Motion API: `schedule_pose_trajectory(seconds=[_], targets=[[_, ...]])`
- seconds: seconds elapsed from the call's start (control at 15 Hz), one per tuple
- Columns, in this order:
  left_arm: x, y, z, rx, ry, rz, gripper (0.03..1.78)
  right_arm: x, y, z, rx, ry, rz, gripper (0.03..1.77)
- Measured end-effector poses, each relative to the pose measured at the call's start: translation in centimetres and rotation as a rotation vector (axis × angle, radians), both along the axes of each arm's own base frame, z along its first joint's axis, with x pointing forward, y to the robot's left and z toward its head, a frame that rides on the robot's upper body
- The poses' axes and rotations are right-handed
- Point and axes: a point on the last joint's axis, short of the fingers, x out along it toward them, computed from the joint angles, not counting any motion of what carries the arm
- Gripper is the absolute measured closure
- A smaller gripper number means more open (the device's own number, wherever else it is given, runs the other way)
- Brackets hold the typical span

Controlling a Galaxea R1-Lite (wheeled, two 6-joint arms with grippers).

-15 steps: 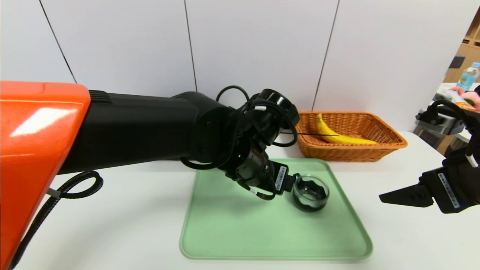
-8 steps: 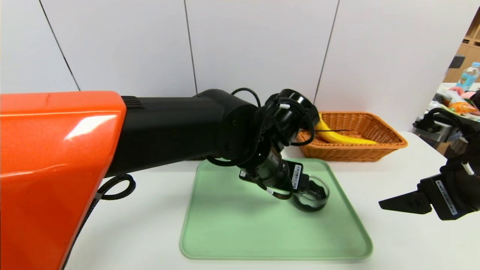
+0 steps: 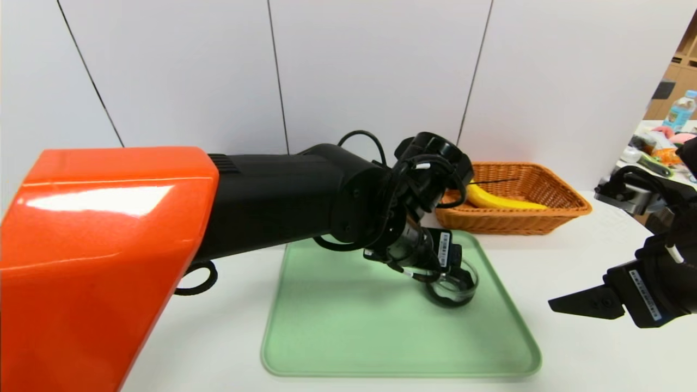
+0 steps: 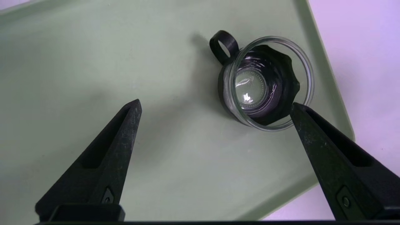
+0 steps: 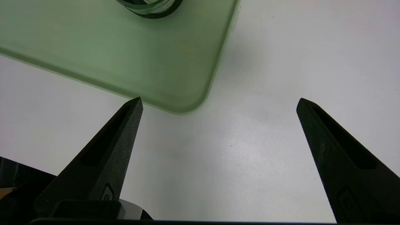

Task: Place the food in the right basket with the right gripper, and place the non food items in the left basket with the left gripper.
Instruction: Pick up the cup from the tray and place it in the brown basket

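Observation:
A small glass jar point(image 4: 265, 82) with a black base and a black loop stands on the right part of the green tray point(image 3: 348, 332). My left gripper point(image 4: 216, 104) hangs open just above it. One fingertip point(image 4: 300, 114) is at the jar's rim and the other is over bare tray. In the head view the jar point(image 3: 454, 286) is partly covered by my left wrist. A yellow banana point(image 3: 503, 201) lies in the right basket point(image 3: 550, 215). My right gripper point(image 5: 220, 100) is open and empty over the table, right of the tray. The left basket is hidden behind my left arm.
My orange and black left arm point(image 3: 163, 228) fills the left half of the head view. The tray's near right corner point(image 5: 187, 103) lies beside my right gripper. A side table with a bottle point(image 3: 680, 109) and other items stands at the far right.
My left arm has reached further right, bringing its gripper from beside the jar to over it. The right gripper has barely shifted.

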Motion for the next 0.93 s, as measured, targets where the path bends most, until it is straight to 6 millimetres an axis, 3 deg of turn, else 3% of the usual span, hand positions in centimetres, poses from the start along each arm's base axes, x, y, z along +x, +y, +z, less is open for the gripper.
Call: schedule_pose_trajectory(seconds=[0.47, 0.93], targets=[[0.0, -2.3, -2.2, 0.029, -0.086, 0.052, 0.12, 0.0, 0.0, -0.3, 0.0, 0.013, 0.003, 0.11], [0.3, -2.8, -4.0, 0.089, -0.082, 0.07, 0.12, 0.2, 0.2, -1.2, 0.006, -0.008, 0.006, 0.11]])
